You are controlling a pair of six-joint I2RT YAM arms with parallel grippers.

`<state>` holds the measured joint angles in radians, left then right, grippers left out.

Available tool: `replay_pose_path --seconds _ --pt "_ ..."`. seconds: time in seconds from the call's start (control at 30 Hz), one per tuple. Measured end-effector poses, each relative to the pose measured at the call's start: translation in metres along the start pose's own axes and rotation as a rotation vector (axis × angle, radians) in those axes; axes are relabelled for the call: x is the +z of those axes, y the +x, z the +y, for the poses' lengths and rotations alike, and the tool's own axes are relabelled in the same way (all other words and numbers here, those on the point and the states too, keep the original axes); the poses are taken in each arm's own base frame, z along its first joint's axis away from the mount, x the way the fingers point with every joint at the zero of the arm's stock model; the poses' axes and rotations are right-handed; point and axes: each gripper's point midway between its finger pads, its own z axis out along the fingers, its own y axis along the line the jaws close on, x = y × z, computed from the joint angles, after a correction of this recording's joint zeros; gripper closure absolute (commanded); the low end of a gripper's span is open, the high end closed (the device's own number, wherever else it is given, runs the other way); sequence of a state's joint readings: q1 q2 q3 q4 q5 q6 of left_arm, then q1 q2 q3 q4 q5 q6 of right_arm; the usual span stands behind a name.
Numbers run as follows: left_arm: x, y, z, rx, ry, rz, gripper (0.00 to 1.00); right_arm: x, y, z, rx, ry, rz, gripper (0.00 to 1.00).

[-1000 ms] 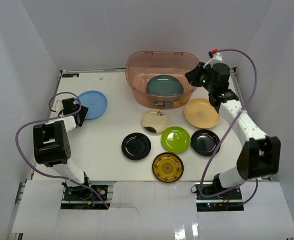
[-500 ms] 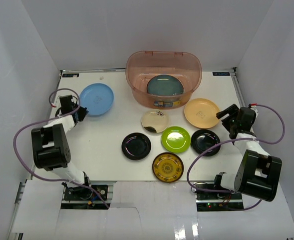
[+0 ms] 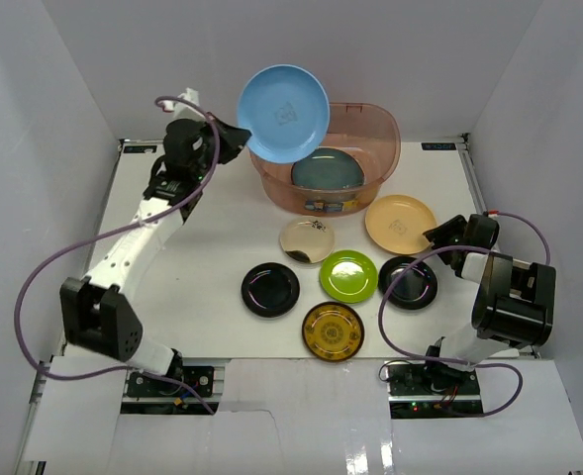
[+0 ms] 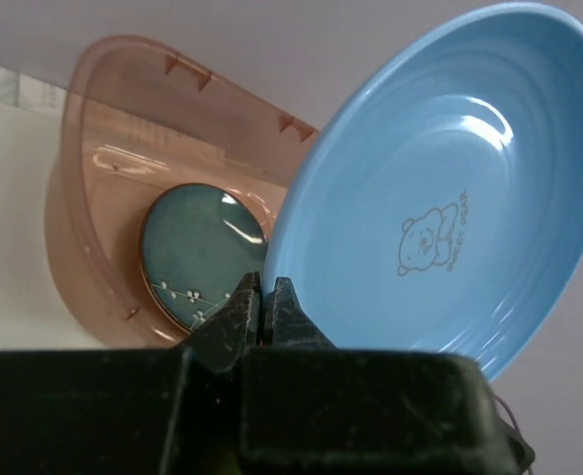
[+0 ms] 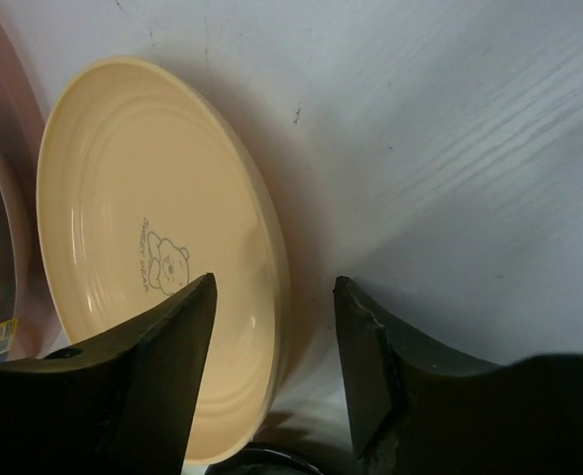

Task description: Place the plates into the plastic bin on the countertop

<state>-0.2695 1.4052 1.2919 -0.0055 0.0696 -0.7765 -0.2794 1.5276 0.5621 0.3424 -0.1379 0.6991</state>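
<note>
My left gripper point(image 3: 236, 139) point(image 4: 261, 283) is shut on the rim of the light blue plate point(image 3: 283, 114) point(image 4: 449, 198). It holds the plate tilted in the air over the left rim of the plastic bin point(image 3: 375, 114) point(image 4: 98, 139). A dark teal plate point(image 3: 326, 170) point(image 4: 197, 252) lies inside the bin. My right gripper point(image 3: 439, 237) point(image 5: 275, 282) is open, low on the countertop point(image 3: 212, 247), with its fingers either side of the right rim of the pale orange plate point(image 3: 398, 223) point(image 5: 143, 237).
Cream point(image 3: 307, 240), lime green point(image 3: 347, 276), gold patterned point(image 3: 333, 331) and two black plates point(image 3: 269, 289) point(image 3: 407, 282) lie in a cluster in front of the bin. White walls close in the back and both sides. Purple cables loop beside each arm.
My left gripper closed on the blue plate at the table's left and lifted it over the bin. My right gripper left the bin's right rim, opened and came down at the orange plate.
</note>
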Motion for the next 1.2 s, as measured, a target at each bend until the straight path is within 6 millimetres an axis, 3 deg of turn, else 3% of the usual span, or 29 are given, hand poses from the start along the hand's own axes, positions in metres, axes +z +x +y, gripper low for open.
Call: replay_pose_path --seconds 0.1,0.23,0.33,0.47,0.63,0.83,0.87,1.0,1.07,1.17,1.2 --pt "0.038 0.032 -0.008 0.032 -0.011 0.084 1.0 0.006 0.001 0.002 0.011 -0.022 0.009 0.56" --pt "0.088 0.086 0.012 0.094 -0.108 0.197 1.0 0.013 0.007 0.003 0.034 -0.044 0.031 0.84" --pt "0.125 0.122 0.021 0.144 -0.15 0.272 1.0 0.014 0.009 0.002 0.05 -0.039 0.04 0.92" --pt "0.156 0.156 0.028 0.199 -0.177 0.336 0.98 0.009 0.003 0.007 0.06 -0.042 0.019 0.92" --pt "0.169 0.184 0.035 0.243 -0.192 0.397 0.7 -0.02 -0.032 0.03 0.054 -0.095 -0.099 0.92" --pt "0.167 0.189 0.038 0.248 -0.199 0.423 0.41 -0.076 -0.089 0.066 0.017 -0.166 -0.299 0.92" --pt "0.167 0.189 0.037 0.244 -0.194 0.423 0.34 -0.087 -0.098 0.077 0.012 -0.197 -0.327 0.92" --pt "0.166 0.189 0.025 0.226 -0.143 0.441 0.28 -0.123 -0.134 0.133 -0.05 -0.327 -0.409 0.92" --pt "0.164 0.187 0.017 0.22 -0.114 0.449 0.27 -0.13 -0.145 0.167 -0.104 -0.385 -0.415 0.92" --pt "0.153 0.17 -0.003 0.221 -0.067 0.428 0.26 -0.126 -0.139 0.231 -0.208 -0.476 -0.367 0.92" --pt "0.144 0.162 -0.01 0.225 -0.055 0.419 0.2 -0.123 -0.132 0.25 -0.242 -0.505 -0.343 0.92"
